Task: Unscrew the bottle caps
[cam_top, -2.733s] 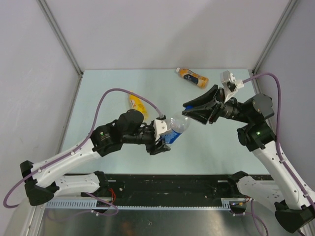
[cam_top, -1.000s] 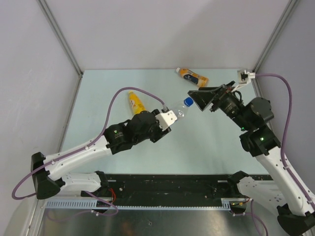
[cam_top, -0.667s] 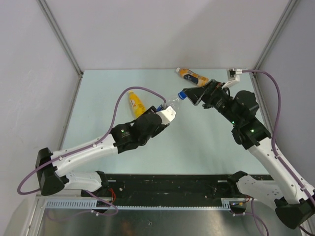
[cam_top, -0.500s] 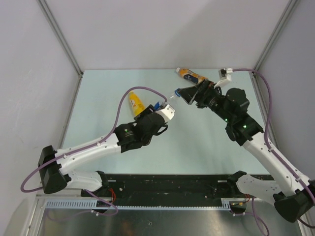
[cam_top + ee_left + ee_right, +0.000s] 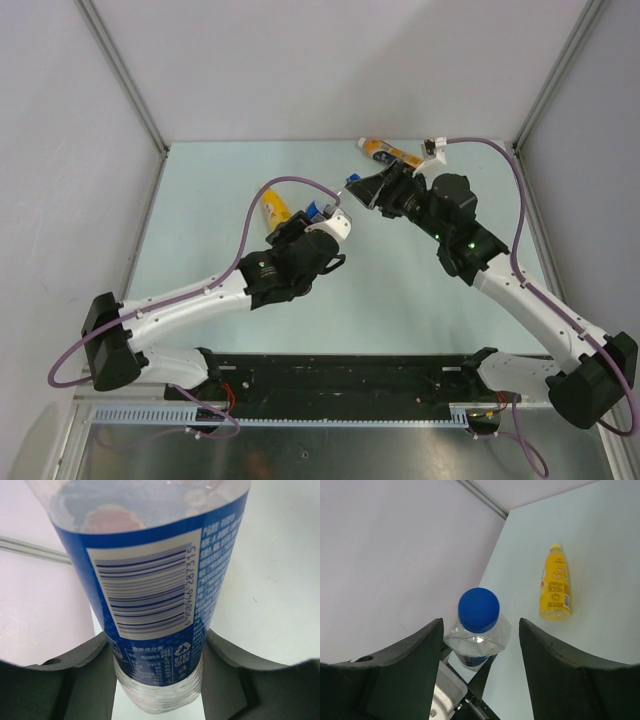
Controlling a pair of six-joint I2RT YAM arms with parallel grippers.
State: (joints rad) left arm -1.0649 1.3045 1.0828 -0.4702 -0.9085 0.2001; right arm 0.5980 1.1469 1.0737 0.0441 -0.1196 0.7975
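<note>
I'm on the first cap. My left end effector [image 5: 159, 650] is clamped around the lower body of the clear bottle [image 5: 150, 580] with the blue label, holding it above the middle of the counter [image 5: 200, 200] with its neck aimed at the right arm. My right end effector [image 5: 481, 625] straddles the blue cap [image 5: 478, 609], jaws apart, with a visible gap on each side, so nothing is gripped there yet.

Next, I'd judge, comes closing squarely on the cap, then twisting the wrist while the left grip resists.

The yellow bottle [image 5: 555, 582] lies on the counter just left of the held one, and the orange bottle [image 5: 392, 153] lies at the far edge. Both are capped.
</note>
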